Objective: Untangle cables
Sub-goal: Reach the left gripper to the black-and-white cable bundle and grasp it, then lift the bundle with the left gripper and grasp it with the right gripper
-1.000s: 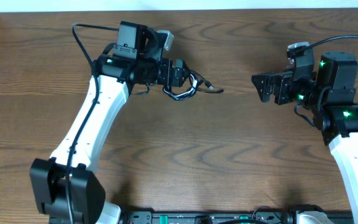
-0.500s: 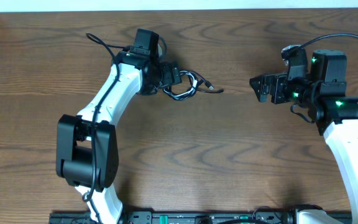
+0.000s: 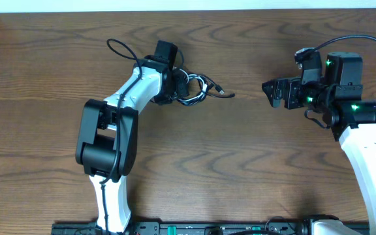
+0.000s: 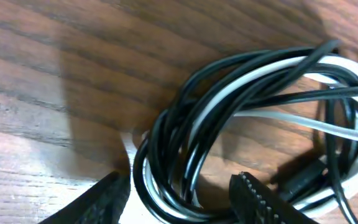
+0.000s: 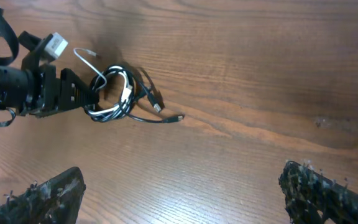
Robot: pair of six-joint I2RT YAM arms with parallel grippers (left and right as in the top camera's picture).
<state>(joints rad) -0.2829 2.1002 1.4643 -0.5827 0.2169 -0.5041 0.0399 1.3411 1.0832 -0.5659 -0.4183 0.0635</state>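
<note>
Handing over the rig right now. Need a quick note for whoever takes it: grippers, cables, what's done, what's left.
Left gripper: open, jaws straddling one edge of the coil, not visibly clamped.
Right gripper: open, empty, off to the side and clear of the coil.
Cables: black and white wound together in one small coil on the table; a black plug end trails out toward the right arm.
Done: nothing separated yet.
Left: get a grip and pull the two cords apart.

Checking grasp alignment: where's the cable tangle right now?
Overhead view: the cables lie coiled left of centre in the far half of the table, one loop between the fingers of the open left end effector.
</note>
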